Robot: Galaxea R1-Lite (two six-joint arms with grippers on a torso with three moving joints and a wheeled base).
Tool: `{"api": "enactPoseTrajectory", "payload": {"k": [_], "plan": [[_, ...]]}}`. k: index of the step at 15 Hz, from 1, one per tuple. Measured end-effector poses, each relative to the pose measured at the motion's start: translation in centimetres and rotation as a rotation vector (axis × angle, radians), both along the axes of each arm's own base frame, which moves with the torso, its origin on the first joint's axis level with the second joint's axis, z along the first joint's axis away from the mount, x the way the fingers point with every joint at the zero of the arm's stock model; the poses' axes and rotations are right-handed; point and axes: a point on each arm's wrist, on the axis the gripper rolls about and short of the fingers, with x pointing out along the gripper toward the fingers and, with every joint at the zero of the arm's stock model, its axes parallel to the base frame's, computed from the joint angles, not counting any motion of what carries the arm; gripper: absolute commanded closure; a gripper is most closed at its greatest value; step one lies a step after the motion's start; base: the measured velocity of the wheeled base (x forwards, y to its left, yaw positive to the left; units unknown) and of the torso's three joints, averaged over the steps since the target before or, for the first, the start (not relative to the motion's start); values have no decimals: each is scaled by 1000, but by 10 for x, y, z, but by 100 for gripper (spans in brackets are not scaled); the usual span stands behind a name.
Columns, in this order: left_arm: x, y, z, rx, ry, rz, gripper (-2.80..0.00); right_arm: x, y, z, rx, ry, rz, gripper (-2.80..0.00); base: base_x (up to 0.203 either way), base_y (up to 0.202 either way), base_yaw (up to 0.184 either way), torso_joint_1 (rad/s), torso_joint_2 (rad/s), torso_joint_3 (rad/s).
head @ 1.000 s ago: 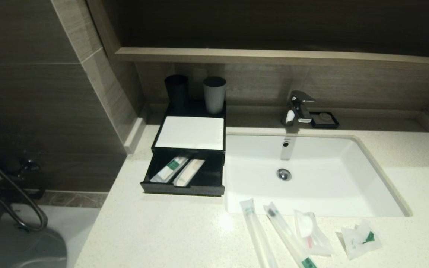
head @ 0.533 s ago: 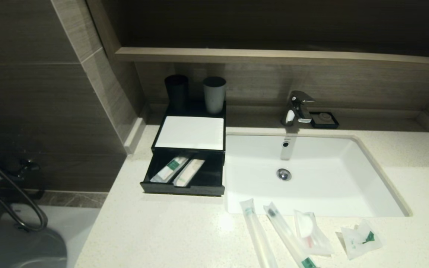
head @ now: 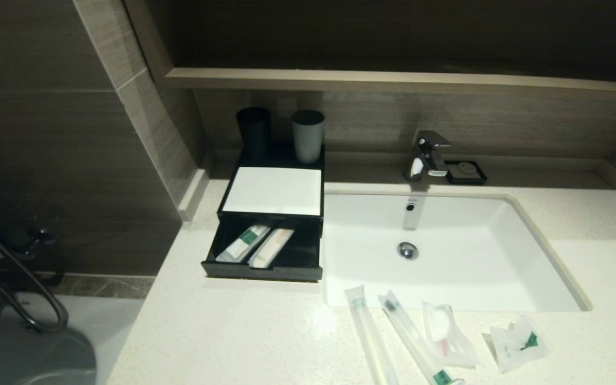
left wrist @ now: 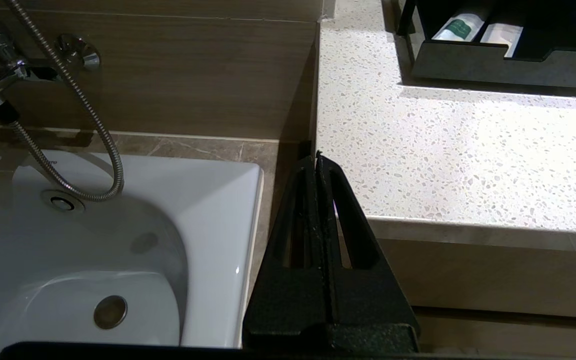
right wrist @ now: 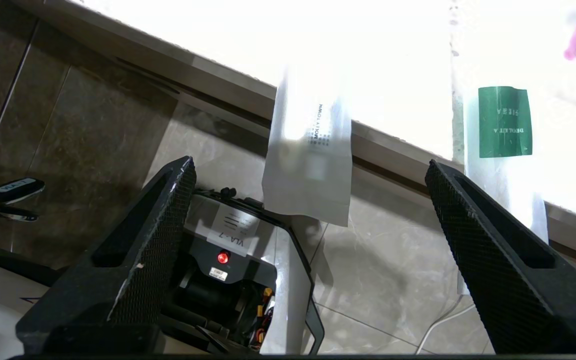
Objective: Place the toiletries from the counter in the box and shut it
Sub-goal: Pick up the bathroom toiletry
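The counter (head: 244, 331) holds the open box (head: 263, 270) at ten o'clock. The long sachets (head: 370, 337) lie at six o'clock, overhanging the edge lengthwise toward the nearer right gripper (right wrist: 308, 200), jaws apart; the left gripper (left wrist: 316, 159) is closed.

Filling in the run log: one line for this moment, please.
drawer: open, two packets inside | four packets on counter | left gripper: shut, empty, beside counter edge | right gripper: open, in front of counter edge
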Motion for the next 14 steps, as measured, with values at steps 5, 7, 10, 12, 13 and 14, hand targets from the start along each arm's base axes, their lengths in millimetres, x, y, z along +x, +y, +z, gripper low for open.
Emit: {"api": "enactPoseTrajectory", "payload": {"k": [5,7,10,12,13,14], "plan": [[0,0,0,0,0,0,0,0,2,-2,3,-3,-1,-280,0,0,0,0,0,0],[0,0,0,0,0,0,0,1,3,-3,0,-5,-3,-280,0,0,0,0,0,0],[0,0,0,0,0,0,0,1,5,-5,-6,-4,-2,-280,0,0,0,0,0,0],[0,0,0,0,0,0,0,1,5,-5,-10,-5,-1,-280,0,0,0,0,0,0],[0,0,0,0,0,0,0,1,5,-5,-13,-5,1,-280,0,0,0,0,0,0],[0,0,0,0,0,0,0,1,5,-6,-14,-5,2,-280,0,0,0,0,0,0]]}}
